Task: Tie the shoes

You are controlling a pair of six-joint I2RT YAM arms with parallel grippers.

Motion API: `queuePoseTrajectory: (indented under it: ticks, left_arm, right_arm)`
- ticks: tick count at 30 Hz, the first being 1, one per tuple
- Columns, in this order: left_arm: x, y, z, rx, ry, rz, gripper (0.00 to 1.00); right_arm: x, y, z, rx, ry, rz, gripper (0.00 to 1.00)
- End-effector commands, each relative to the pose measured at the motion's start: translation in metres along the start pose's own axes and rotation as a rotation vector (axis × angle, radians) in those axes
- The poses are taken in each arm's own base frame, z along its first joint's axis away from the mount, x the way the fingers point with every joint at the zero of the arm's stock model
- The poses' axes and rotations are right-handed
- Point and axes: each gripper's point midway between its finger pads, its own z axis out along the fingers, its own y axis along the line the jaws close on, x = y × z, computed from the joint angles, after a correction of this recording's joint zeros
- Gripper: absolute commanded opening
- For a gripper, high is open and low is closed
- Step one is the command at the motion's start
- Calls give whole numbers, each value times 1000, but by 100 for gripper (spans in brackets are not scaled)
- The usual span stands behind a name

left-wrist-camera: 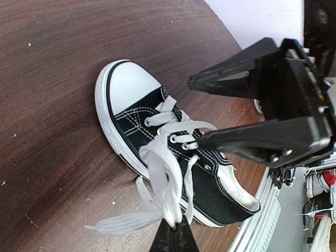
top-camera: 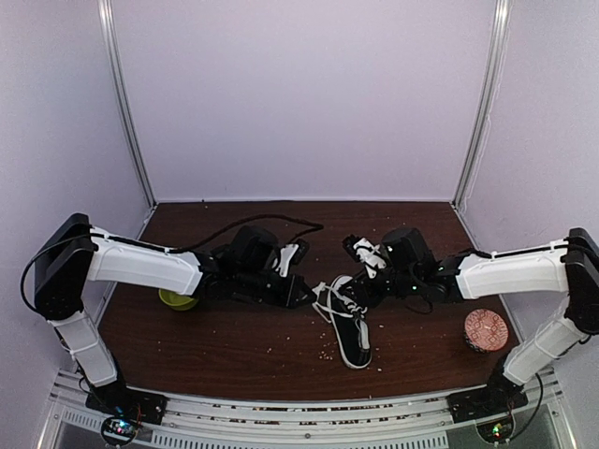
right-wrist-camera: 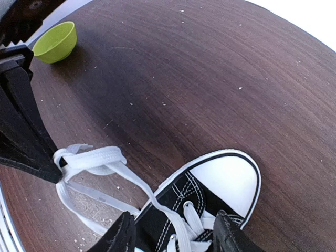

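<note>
A black canvas shoe (top-camera: 352, 335) with a white toe cap lies mid-table, seen also in the left wrist view (left-wrist-camera: 173, 152) and the right wrist view (right-wrist-camera: 226, 184). My left gripper (left-wrist-camera: 174, 231) is shut on a loop of white lace (left-wrist-camera: 165, 178), pulled out to the shoe's side. That same loop (right-wrist-camera: 89, 157) shows at the left gripper's tip (right-wrist-camera: 31, 152). A loose lace end (left-wrist-camera: 121, 220) lies on the wood. My right gripper (right-wrist-camera: 176, 236) is open, its fingers (left-wrist-camera: 247, 142) apart just over the eyelets and holding nothing. From above, the left gripper (top-camera: 304, 292) and right gripper (top-camera: 360, 295) flank the shoe's toe end.
A green bowl (top-camera: 178, 299) sits partly under the left arm and also shows far off (right-wrist-camera: 55, 42). A round patterned object (top-camera: 486, 329) lies near the right arm's base. Crumbs dot the brown table (top-camera: 234, 346). A metal rail (left-wrist-camera: 262, 220) runs close behind the heel.
</note>
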Motion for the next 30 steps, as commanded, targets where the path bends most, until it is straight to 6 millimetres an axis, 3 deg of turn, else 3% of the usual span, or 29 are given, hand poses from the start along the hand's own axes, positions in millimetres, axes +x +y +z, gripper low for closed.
queuePoseTrajectory:
  ticks: [1, 6, 8, 11, 13, 14, 17, 19, 22, 25, 30]
  left_arm:
    - [-18, -17, -5, 55, -48, 49, 0]
    - [-19, -19, -4, 59, -39, 55, 0]
    - [-19, -19, -3, 62, -37, 56, 0]
    - [-20, -19, -2, 61, -37, 55, 0]
    - [-20, -17, -3, 46, -36, 50, 0]
    - [-20, -13, -4, 21, -40, 44, 0]
    - [-21, 8, -13, -89, -72, 3, 2]
    - [-19, 28, -18, -174, -80, -49, 11]
    - [-10, 44, -17, -196, -57, -119, 16]
    - [-3, 53, -15, -202, -51, -163, 26]
    - [-21, 31, -15, -123, -73, -100, 42]
  right_arm:
    - [2, 10, 20, -46, 47, -78, 53]
    - [0, 10, 40, -54, 70, -103, 54]
    - [-2, 11, 46, -64, 66, -108, 50]
    - [-8, 17, 51, -93, 40, -93, 29]
    - [-12, 16, 50, -90, 17, -67, 2]
    - [-14, 10, 48, -60, 7, -45, 0]
    - [-18, -20, 30, 75, -39, 65, 0]
    - [-19, -42, 7, 182, -79, 141, 0]
    - [-15, -58, -32, 280, -134, 225, 0]
    - [6, -61, -54, 306, -127, 296, 0]
    - [26, -50, -75, 241, -144, 382, 0]
